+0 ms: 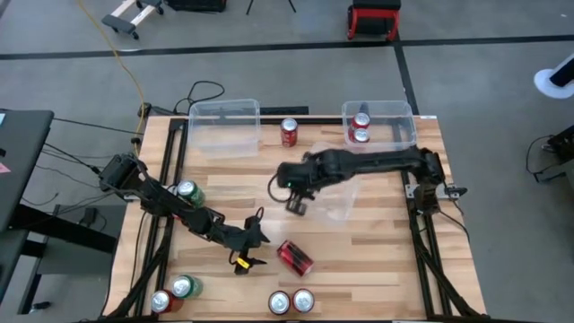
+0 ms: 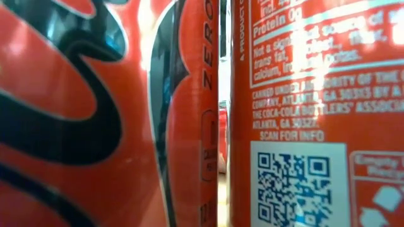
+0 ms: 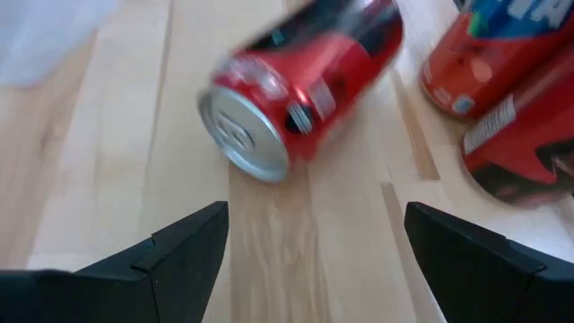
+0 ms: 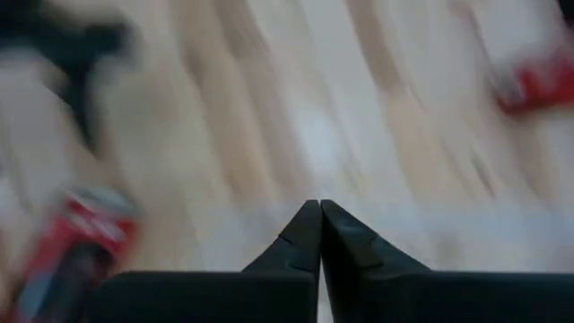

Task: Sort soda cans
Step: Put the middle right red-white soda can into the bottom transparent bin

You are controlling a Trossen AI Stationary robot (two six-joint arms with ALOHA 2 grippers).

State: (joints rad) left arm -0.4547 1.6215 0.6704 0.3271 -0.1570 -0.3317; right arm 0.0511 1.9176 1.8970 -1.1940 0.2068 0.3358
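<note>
Looking down on the light wooden plank desk (image 1: 359,242), going left to right: a green soda can with a silver top (image 1: 187,191) stands at about 9 o'clock, right beside the left arm. Down at 7 o'clock there's another green can (image 1: 183,287) touching a red one (image 1: 161,301). The left pincer (image 1: 248,248) sits low at roughly 6-7 o'clock, fingers (image 3: 184,247) spread wide with nothing between them, and a red soda can lying on its side (image 3: 300,85) is just ahead of it, not touched. At 6 o'clock, two upright red cans (image 1: 291,302) stand side by side at the desk's near edge; those two fill the low view completely.

Up at 11 o'clock is a clear plastic rectangular bin (image 1: 224,126), and just beside it at 12 a lone upright red can (image 1: 289,132). The right pincer (image 1: 296,205) hangs near the middle of the desk, fingers (image 4: 345,238) pressed together on nothing. At 1 o'clock a second clear bin (image 1: 395,121) has two red cans (image 1: 360,128) inside.
</note>
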